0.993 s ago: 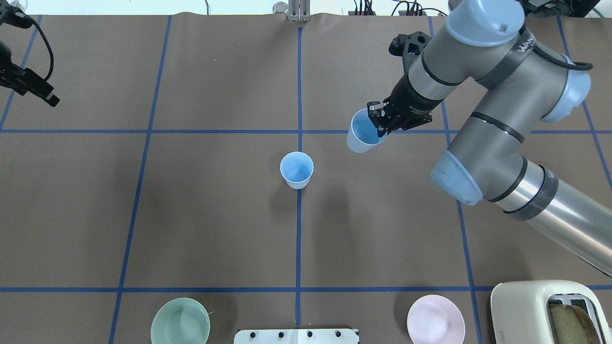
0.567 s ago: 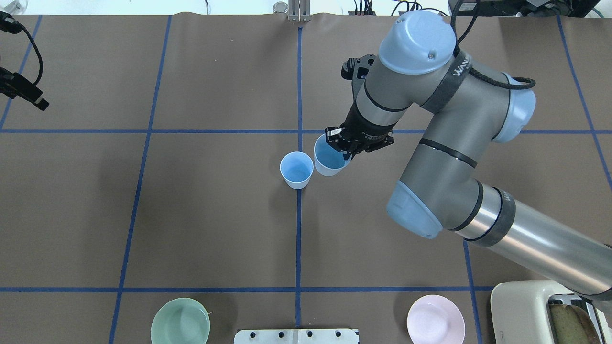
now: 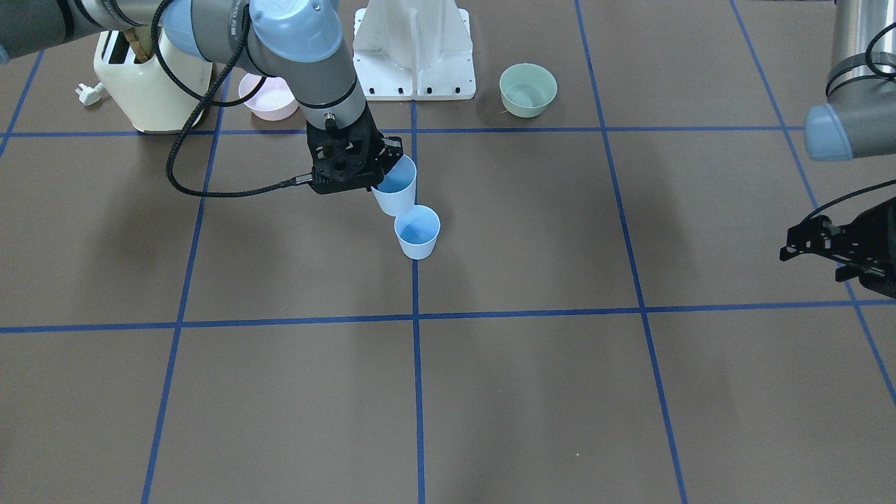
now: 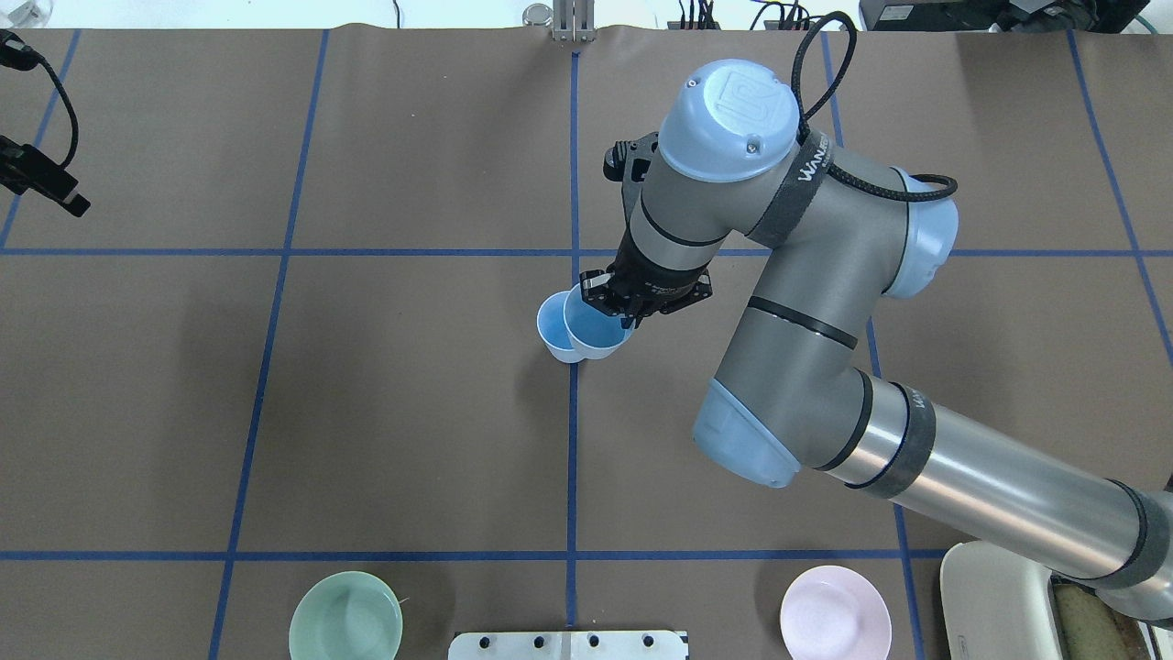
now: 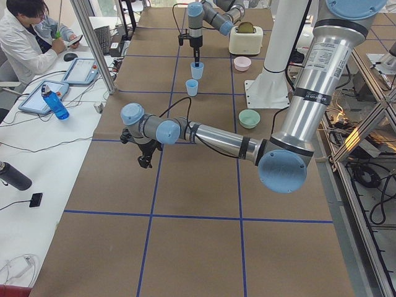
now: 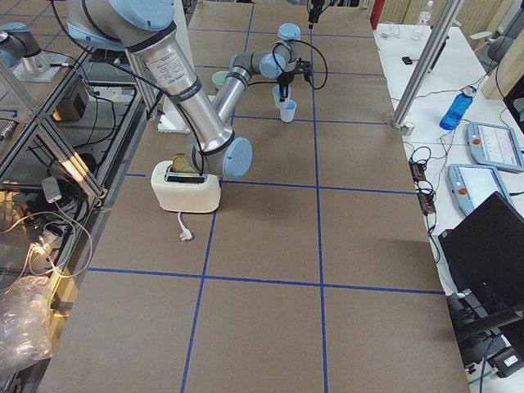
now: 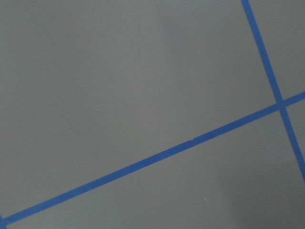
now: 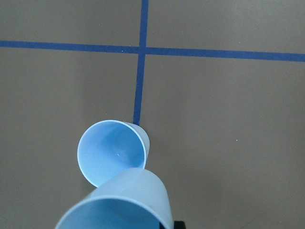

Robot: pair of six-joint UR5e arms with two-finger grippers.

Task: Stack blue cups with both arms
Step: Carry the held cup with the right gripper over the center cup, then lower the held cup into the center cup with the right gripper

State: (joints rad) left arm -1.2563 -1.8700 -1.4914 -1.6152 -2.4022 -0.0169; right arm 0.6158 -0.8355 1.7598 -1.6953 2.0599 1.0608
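Observation:
One blue cup (image 4: 552, 323) stands upright on the centre tape line; it also shows in the front view (image 3: 417, 233) and in the right wrist view (image 8: 112, 152). My right gripper (image 4: 616, 310) is shut on the rim of the second blue cup (image 4: 597, 334). It holds this cup (image 3: 396, 187) upright in the air, beside and slightly above the standing cup; in the overhead view the rims overlap. The held cup fills the lower edge of the right wrist view (image 8: 119, 207). My left gripper (image 3: 812, 264) hangs open and empty far off at the table's left side (image 4: 55, 188).
A mint-green bowl (image 4: 345, 616) and a pink bowl (image 4: 835, 614) sit near the robot's edge, on either side of the white base mount (image 4: 568, 644). A cream toaster (image 4: 1035, 596) stands at the near right corner. The left wrist view shows only brown table and blue tape.
My right arm has carried its blue cup leftwards and nearer, from well right of the standing cup to partly over it. The left gripper has drawn slightly further left.

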